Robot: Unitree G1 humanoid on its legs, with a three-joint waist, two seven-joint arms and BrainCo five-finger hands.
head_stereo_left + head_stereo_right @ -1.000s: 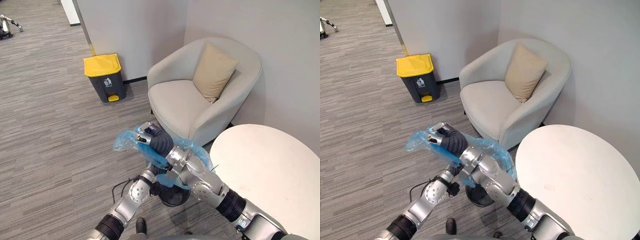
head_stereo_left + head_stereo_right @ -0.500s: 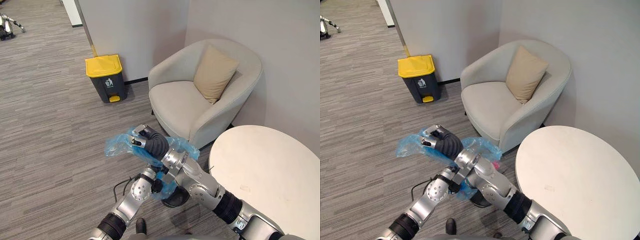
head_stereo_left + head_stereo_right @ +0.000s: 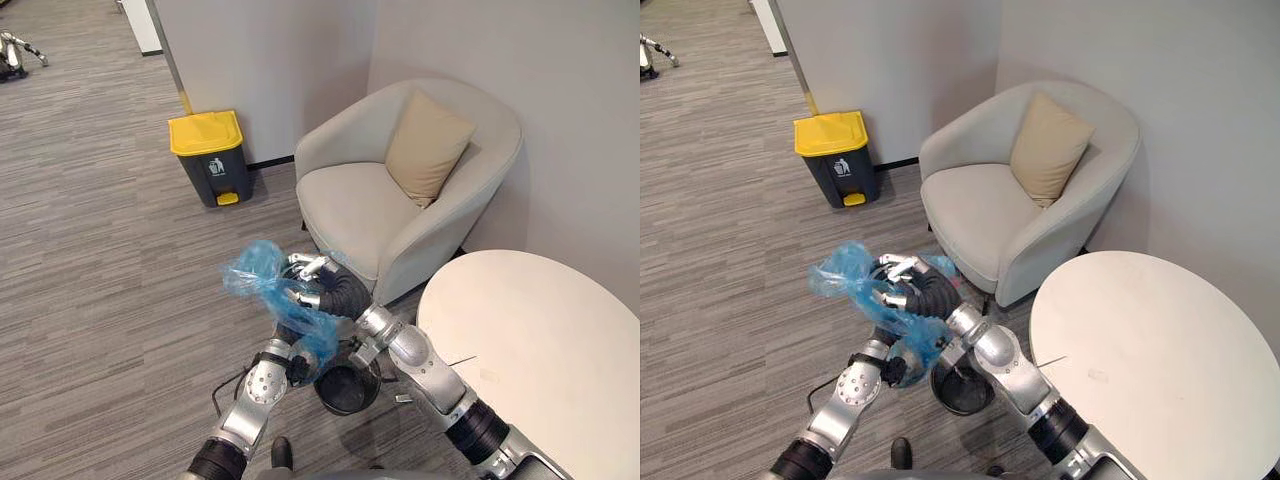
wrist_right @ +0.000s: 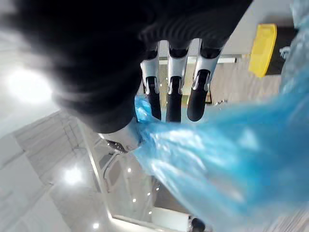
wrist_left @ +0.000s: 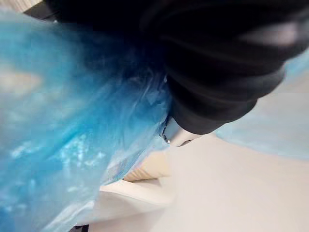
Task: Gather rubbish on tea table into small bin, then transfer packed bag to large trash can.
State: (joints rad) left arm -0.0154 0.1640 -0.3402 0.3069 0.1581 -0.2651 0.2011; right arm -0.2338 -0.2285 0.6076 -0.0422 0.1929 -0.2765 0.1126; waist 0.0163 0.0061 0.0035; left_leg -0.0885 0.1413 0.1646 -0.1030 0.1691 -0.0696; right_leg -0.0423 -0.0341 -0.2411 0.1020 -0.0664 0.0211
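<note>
Transfer step, I judge: right hand (image 3: 318, 283) is letting go of blue bag (image 3: 262, 278) at frame centre, above bin (image 3: 345, 392); left hand (image 3: 297, 370) sits under the plastic, grip impossible to tell. Next: carry to yellow-lidded can (image 3: 210, 155), upper left.

Both eye views look steeply down from the head at the carpet, facing the armchair (image 3: 400, 190), yellow bin (image 3: 210, 155) and table (image 3: 540, 330); they share this whole scene, slightly offset sideways. The left wrist view sits pressed close against the bag (image 5: 58, 135), beside its dark cover (image 5: 217, 63). The right wrist view looks along the right hand (image 4: 174, 92), tilted up to ceiling lights (image 4: 29, 87), with the yellow bin at its edge.
</note>
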